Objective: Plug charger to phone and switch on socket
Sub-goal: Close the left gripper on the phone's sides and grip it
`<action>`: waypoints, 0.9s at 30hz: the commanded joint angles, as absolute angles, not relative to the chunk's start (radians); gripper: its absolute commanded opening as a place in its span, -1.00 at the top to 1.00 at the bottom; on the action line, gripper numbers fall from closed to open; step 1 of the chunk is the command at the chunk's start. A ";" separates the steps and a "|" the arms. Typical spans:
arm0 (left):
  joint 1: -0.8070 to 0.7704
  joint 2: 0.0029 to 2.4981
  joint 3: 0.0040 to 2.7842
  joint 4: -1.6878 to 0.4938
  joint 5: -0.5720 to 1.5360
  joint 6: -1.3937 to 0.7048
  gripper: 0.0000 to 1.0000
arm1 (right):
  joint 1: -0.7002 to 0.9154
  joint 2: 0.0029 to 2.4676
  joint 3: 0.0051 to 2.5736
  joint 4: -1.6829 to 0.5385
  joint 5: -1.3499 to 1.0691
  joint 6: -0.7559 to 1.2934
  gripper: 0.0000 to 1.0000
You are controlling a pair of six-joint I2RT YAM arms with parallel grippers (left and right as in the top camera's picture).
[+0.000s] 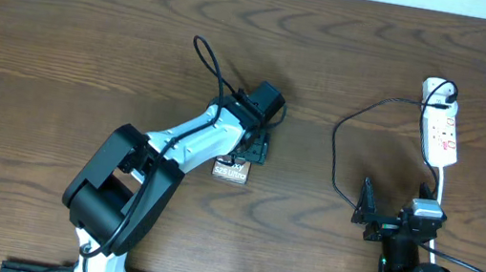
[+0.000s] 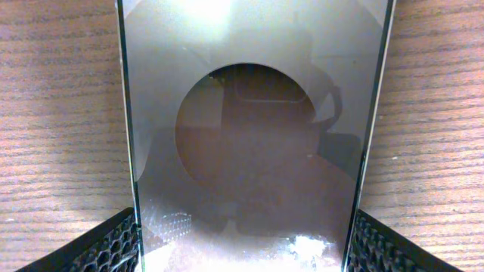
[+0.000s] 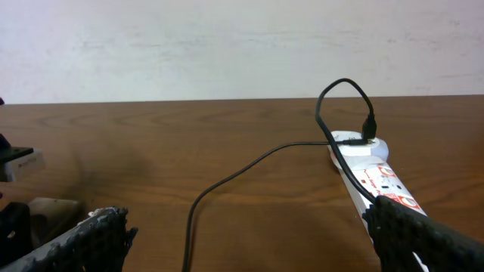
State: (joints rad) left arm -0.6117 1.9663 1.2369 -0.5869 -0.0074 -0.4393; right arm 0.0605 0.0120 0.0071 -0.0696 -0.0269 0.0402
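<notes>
Phone [image 1: 230, 169]: middle of the counter; a glossy, rigid slab, likely slippery.
Left gripper [image 1: 257, 148]: pinching the phone's long edges.
Right gripper [image 3: 249, 215]: spread, empty.
Charger [image 1: 335, 150]: limp cable; best gripped at its stiff plug tip.
Socket [image 1: 441, 135]: far right corner.

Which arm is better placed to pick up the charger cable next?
Right. The right end effector is open, with the charger cable running down between its fingers. The left end effector is busy at the phone, fingers against both its edges, away from the cable.
</notes>
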 commanded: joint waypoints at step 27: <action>-0.599 1.877 1.261 -0.703 0.042 -0.405 -0.52 | 0.066 0.013 0.005 -0.072 -0.029 0.028 -0.99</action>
State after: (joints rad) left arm -0.6041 1.9358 1.2644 -0.6979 0.0406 -0.4137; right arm 0.0605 0.0120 0.0071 -0.0696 -0.0269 0.0399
